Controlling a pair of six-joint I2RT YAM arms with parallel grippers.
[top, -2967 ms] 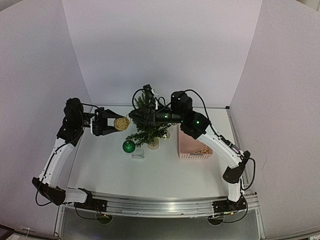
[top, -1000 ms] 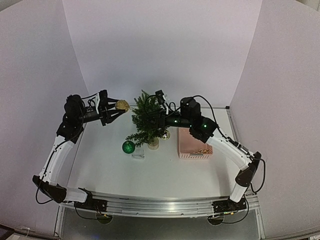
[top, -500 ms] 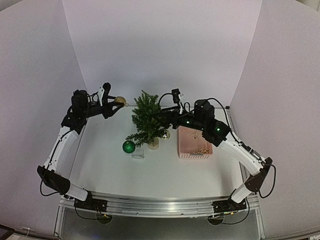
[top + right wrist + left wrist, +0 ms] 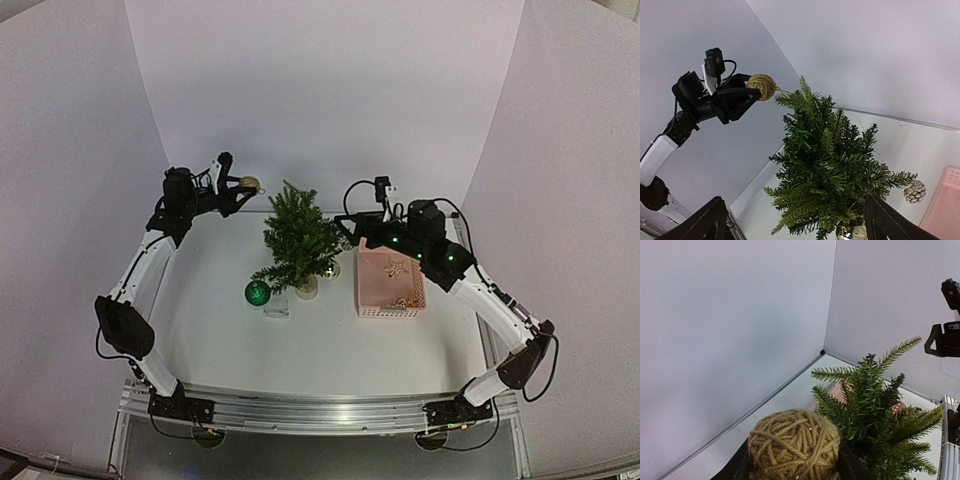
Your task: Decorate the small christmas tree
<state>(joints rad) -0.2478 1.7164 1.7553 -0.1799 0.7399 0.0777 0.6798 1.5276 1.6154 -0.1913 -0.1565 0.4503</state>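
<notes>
Twine ball raised beside the tree top

The left gripper (image 4: 240, 188) clamps a tan ball of twine (image 4: 794, 445) up left of the small dark green christmas tree (image 4: 298, 240), which stands mid-tabletop (image 4: 220, 340) toward the far edge. The right gripper (image 4: 360, 228) is spread and empty. Lower the ball slowly onto an upper branch; I cannot see any hanging loop.

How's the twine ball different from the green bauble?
The twine ball is matte tan wound string; the green bauble is glossy. The twine ball is clamped in the left gripper, up by the top of the small christmas tree; the green bauble sits low beside its base. Both are round ornaments.
</notes>
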